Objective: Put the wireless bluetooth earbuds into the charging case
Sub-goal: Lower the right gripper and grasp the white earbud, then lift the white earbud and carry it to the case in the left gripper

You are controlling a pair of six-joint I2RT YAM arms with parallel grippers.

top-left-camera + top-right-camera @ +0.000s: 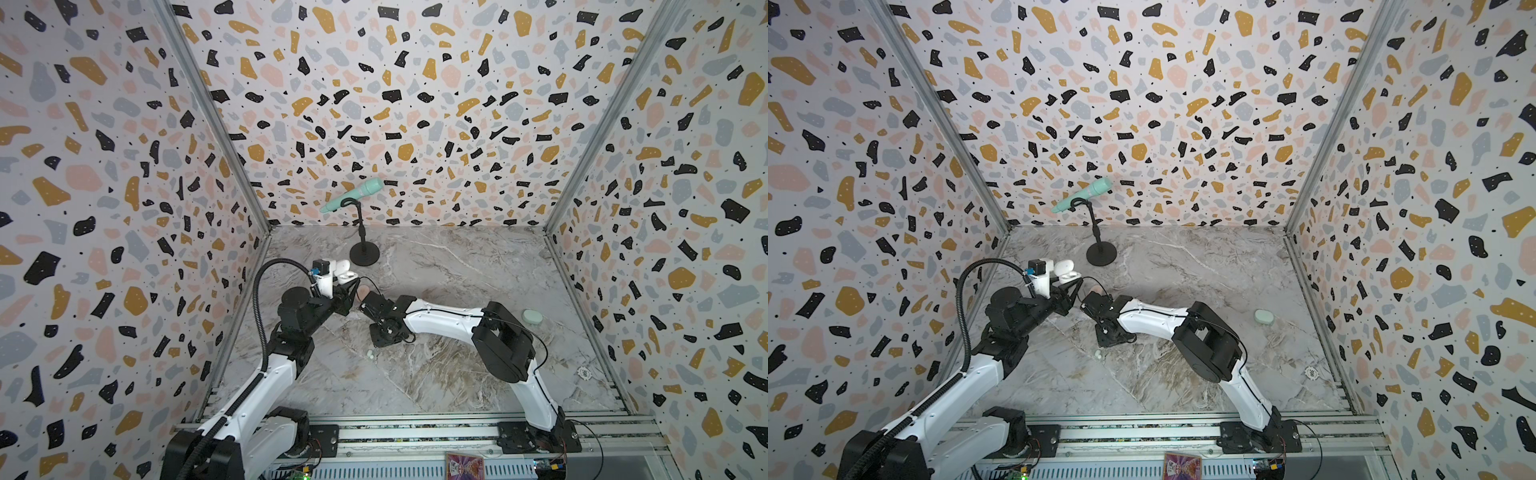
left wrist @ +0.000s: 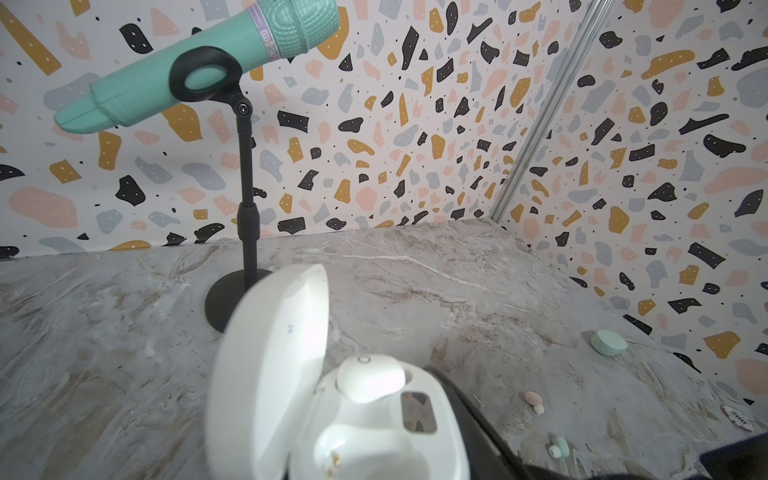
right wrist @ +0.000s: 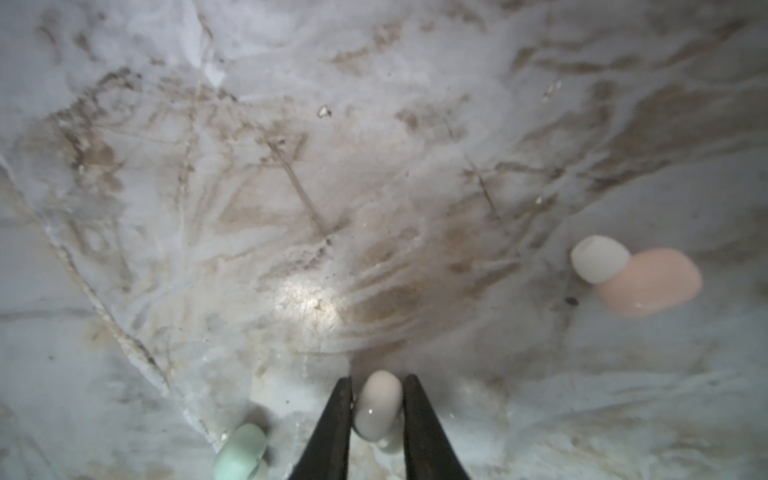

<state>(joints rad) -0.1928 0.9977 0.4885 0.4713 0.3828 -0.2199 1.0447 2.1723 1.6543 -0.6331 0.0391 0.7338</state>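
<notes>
Not far along, by the look of it. The white case was held up off the desk with its lid flipped open, the left fingers clamped on its base, and one white bud was already seated in a socket. The socket beside it was seen empty, so even that case was only half filled

The right fingers were down at the desk, pinched in on a whitish bud from both sides. It's presumably meant for that empty socket, though that's only a guess. Left lying loose on the desk were a pink bud and a mint bud near the right fingers. A mint case was sat closed, well off to the right, so most of the job was left to do

Stuff that couldn't be made out:
- whether the pinched bud was lifted or resting on the desk, since the wrist view was blurry and cut off at the fingers
- the right fingers in both top views, hidden under their own wrist
- a pink lump tucked behind the arms, possibly a third case, mostly covered
</notes>
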